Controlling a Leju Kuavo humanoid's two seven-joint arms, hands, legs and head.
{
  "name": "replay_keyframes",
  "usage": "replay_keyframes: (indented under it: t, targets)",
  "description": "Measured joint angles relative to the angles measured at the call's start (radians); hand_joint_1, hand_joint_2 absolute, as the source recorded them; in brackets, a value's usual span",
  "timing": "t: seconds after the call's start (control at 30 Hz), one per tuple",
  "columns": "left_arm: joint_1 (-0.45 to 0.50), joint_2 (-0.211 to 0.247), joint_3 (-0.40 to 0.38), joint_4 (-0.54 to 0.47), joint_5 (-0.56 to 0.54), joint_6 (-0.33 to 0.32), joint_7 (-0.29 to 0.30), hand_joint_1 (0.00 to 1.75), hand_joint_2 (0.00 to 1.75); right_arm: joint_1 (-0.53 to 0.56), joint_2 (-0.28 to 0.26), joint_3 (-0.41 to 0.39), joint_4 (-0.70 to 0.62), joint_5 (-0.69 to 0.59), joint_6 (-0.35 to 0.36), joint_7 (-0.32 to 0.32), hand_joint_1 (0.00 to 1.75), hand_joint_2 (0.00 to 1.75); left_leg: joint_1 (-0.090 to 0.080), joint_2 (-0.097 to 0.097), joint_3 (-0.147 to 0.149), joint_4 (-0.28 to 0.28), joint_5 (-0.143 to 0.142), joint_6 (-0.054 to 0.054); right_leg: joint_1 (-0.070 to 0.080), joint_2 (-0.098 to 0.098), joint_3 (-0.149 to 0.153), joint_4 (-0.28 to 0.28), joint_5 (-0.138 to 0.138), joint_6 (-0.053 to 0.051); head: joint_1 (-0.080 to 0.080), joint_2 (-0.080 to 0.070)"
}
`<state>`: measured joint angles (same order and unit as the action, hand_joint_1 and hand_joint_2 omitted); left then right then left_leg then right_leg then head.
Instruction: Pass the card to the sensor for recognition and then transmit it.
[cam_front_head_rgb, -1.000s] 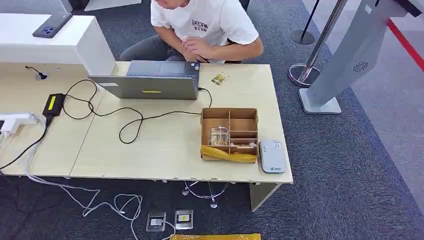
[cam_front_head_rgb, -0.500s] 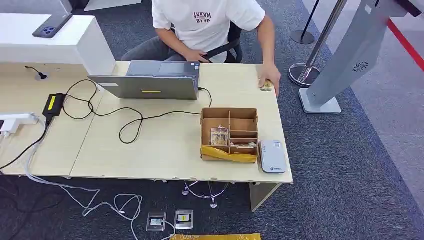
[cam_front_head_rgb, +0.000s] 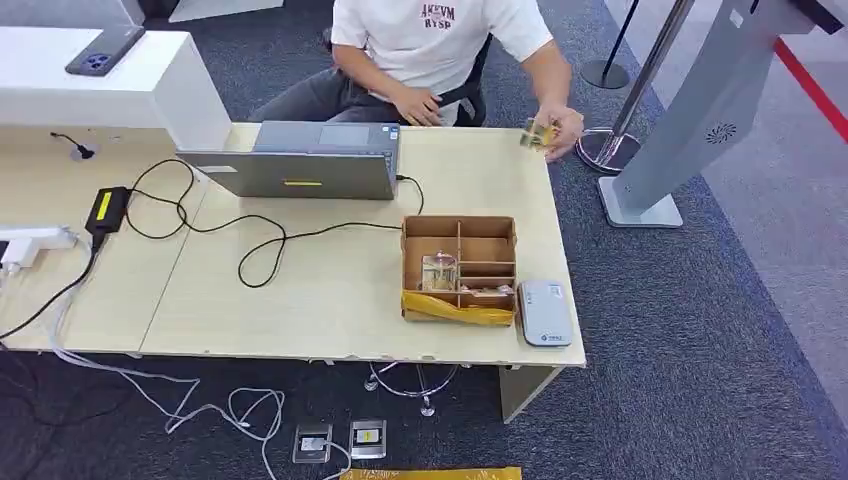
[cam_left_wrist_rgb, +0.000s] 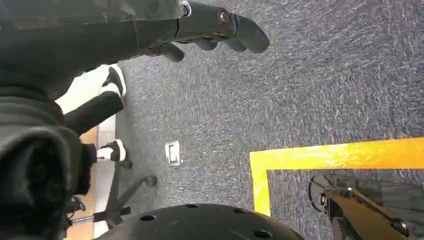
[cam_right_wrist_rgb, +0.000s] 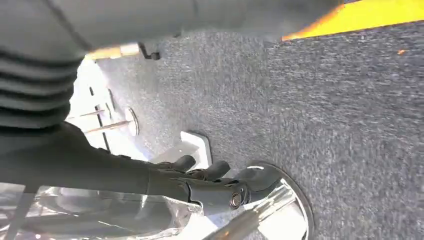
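Note:
A small gold-patterned card is pinched in a person's hand just above the table's far right corner. The white card sensor lies flat at the front right corner of the table. Beside it stands a partitioned cardboard box with a clear-wrapped item in one compartment. My left hand hangs over the grey carpet, fingers apart and holding nothing. My right hand also hangs low with nothing in it, above a chrome post base.
A grey laptop sits at the table's far edge with a black cable looping across the middle. A power adapter lies at the left. A grey kiosk stand and stanchion base stand right of the table.
The person took the card from beside the laptop, slid it to the table's right edge, then lifted it off the surface. The person has also sat more upright.

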<state>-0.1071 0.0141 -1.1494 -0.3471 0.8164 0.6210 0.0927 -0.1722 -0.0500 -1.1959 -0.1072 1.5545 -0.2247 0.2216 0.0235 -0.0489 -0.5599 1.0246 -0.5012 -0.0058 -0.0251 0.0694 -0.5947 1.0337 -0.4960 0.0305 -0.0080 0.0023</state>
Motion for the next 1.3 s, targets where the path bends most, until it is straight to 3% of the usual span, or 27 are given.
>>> replay_keyframes:
  t: [0.2,0.3,0.4,0.47,0.53,0.57,0.63,0.7,0.77,0.87,0.97,1.1,1.3]
  targets:
    - [-0.001,0.002,-0.013,0.000,0.000,-0.003,0.000,0.00,0.00,-0.018,-0.036,0.000,0.000,0.000,-0.019,0.016,0.00,1.75,0.000,0.000,0.000,0.000,0.000,0.000,0.000,0.000,0.000,0.000,0.000,0.000,0.001,0.000]
    - [-0.001,0.004,-0.015,0.000,0.000,-0.005,0.000,0.00,0.00,-0.027,-0.051,0.000,-0.001,0.000,-0.083,0.016,0.00,1.75,0.000,0.000,0.000,0.000,0.000,0.000,0.000,0.000,0.000,0.000,0.000,0.000,0.000,0.000]
    - [-0.002,0.005,-0.016,0.002,-0.004,-0.004,0.000,0.00,0.00,-0.069,-0.111,0.000,-0.013,0.000,-0.176,0.021,0.00,1.75,-0.002,0.000,0.000,0.000,0.000,0.001,-0.003,0.001,0.000,0.000,0.001,0.001,0.001,0.000]
    - [-0.004,0.005,-0.020,0.003,-0.011,-0.003,-0.002,0.00,0.00,-0.118,-0.183,0.002,-0.032,-0.002,-0.213,0.023,0.00,1.75,-0.006,0.001,0.000,0.000,0.002,0.003,-0.006,0.000,0.000,0.000,0.002,0.003,0.000,0.000]
    - [-0.006,0.007,-0.020,0.003,-0.012,-0.003,-0.010,0.00,0.00,-0.157,-0.258,0.007,-0.064,-0.037,-0.176,0.035,0.00,1.75,-0.007,-0.001,0.001,0.000,0.002,0.004,-0.007,0.000,0.000,-0.001,0.002,0.004,0.001,0.000]
    - [-0.007,0.008,-0.020,0.004,-0.012,-0.003,-0.014,0.00,0.00,-0.159,-0.288,0.021,-0.103,-0.107,-0.100,0.070,0.00,1.75,-0.007,-0.003,0.002,0.001,0.002,0.005,-0.007,-0.003,0.002,-0.003,0.002,0.004,0.001,0.000]
    - [-0.008,0.009,-0.020,0.004,-0.012,-0.003,-0.018,0.00,0.00,-0.102,-0.336,0.085,-0.243,-0.380,0.066,0.228,0.00,1.75,-0.008,-0.012,0.004,0.001,0.001,0.009,-0.007,-0.011,0.008,-0.003,-0.003,0.010,0.002,0.000]
    - [-0.005,0.010,-0.020,0.004,-0.013,-0.003,-0.019,0.00,0.00,-0.014,-0.379,0.189,-0.382,-0.664,0.061,0.395,0.00,1.75,-0.011,-0.018,0.001,0.000,0.001,0.009,-0.011,-0.017,0.009,0.000,-0.005,0.011,0.000,0.000]
    - [-0.003,0.013,-0.020,0.006,-0.013,-0.004,-0.019,0.00,0.00,0.034,-0.424,0.298,-0.479,-0.811,-0.014,0.451,0.00,1.75,-0.011,-0.006,0.000,0.000,-0.002,0.007,-0.011,-0.003,0.005,0.001,-0.004,0.009,0.000,0.000]
    - [-0.011,0.013,-0.022,0.006,-0.014,-0.006,-0.021,0.00,0.00,0.082,-0.472,0.434,-0.590,-0.847,-0.061,0.463,0.00,1.75,-0.011,0.000,0.002,0.000,-0.004,0.008,-0.011,0.002,0.005,0.000,-0.004,0.009,0.002,0.000]
    - [-0.015,0.013,-0.030,0.006,-0.014,-0.012,-0.023,0.00,0.00,0.093,-0.522,0.527,-0.685,-0.812,-0.004,0.468,0.00,1.75,-0.013,0.000,0.004,0.000,-0.003,0.010,-0.013,0.000,0.006,0.000,-0.004,0.010,0.001,0.000]
    - [-0.012,0.013,-0.037,0.007,-0.014,-0.015,-0.024,0.00,0.00,0.093,-0.564,0.551,-0.836,-0.717,0.100,0.470,0.00,1.75,-0.012,-0.004,0.004,0.000,-0.002,0.012,-0.012,-0.004,0.006,0.000,-0.004,0.010,0.000,0.000]
    - [-0.013,0.014,-0.043,0.007,-0.022,-0.013,-0.032,0.00,0.00,0.088,-0.625,0.577,-1.046,-0.726,0.125,0.467,0.00,1.75,-0.012,-0.005,0.003,0.000,-0.001,0.012,-0.012,-0.007,0.007,0.000,-0.004,0.010,0.000,0.000]
